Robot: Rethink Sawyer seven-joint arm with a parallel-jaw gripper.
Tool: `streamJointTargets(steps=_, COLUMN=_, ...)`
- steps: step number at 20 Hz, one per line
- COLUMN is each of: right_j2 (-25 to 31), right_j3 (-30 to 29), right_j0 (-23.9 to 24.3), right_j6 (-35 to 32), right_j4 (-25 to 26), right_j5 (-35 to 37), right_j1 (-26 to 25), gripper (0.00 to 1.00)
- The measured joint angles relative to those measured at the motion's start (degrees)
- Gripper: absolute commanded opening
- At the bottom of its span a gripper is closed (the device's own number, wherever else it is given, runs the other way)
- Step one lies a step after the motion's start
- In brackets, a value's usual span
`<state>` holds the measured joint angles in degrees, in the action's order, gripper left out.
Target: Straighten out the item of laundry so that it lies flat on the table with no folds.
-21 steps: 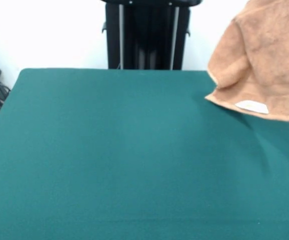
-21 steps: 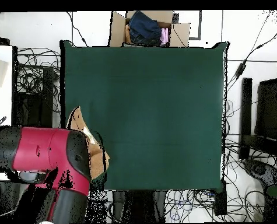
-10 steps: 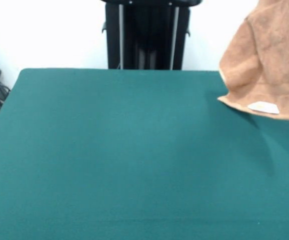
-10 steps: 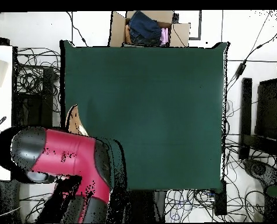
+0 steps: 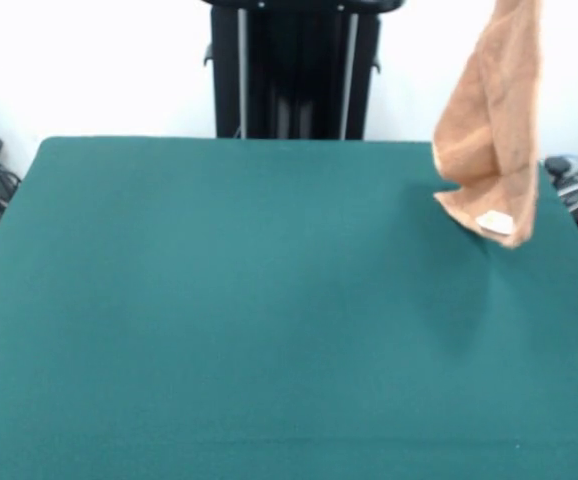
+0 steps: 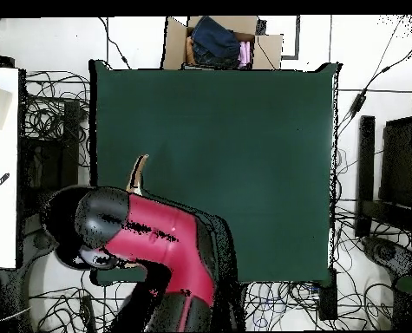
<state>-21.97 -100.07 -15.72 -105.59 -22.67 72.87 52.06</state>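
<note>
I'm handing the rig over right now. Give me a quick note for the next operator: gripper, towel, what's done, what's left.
Gripper: above the front view's top edge and under the arm in the overhead view; it is closed on the towel.
Towel: hanging in the air, bunched into vertical folds, over the table near one edge, white label at the low end.
Done: towel lifted off the table.
Left: lower it, spread it flat, remove all folds.
</note>
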Motion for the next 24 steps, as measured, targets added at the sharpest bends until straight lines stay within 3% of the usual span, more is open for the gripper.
streamJointTargets(steps=15, right_j2=9.27, right_j3=-8.02, right_j0=15.44, right_j6=1.36, right_j4=0.65, right_j5=-7.49, right_j1=1.04, gripper=0.00)
streamJointTargets(steps=24, right_j2=15.70, right_j3=-11.75, right_j0=24.33, right_j6=10.17, right_j4=2.93, right_j5=-10.55, right_j1=0.96, gripper=0.00)
